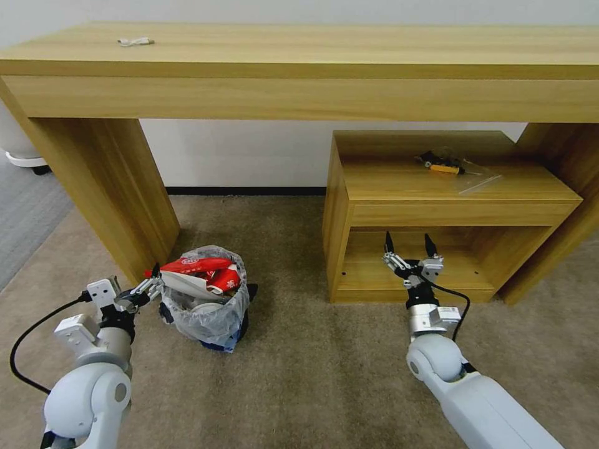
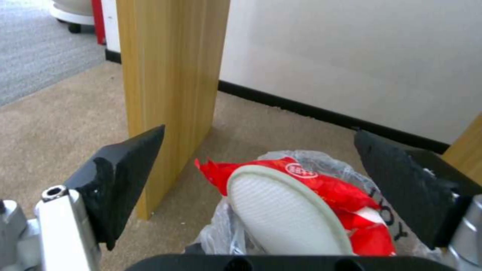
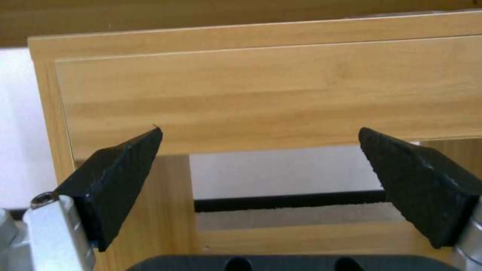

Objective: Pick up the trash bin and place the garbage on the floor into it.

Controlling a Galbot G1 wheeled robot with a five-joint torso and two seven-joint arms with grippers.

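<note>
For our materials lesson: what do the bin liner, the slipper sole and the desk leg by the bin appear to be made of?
Bin liner: thin clear plastic film, crinkled and glossy. Slipper sole: seemingly foam or rubber, matte white with a fine dotted texture and a raised pale rim. Desk leg: light wood or wood-look laminate, smooth with straight grain lines; which one is unclear.

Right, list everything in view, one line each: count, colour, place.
trash bin: one, black with clear liner, on the carpet by the desk leg
garbage: red wrappers and a white slipper, heaped in the bin
floor: beige carpet
desk: one, light wood
low cabinet: one, light wood, under the desk
plastic bag: one, clear, on the cabinet
left gripper: open, at the bin's rim
right gripper: open, before the cabinet's shelf
</note>
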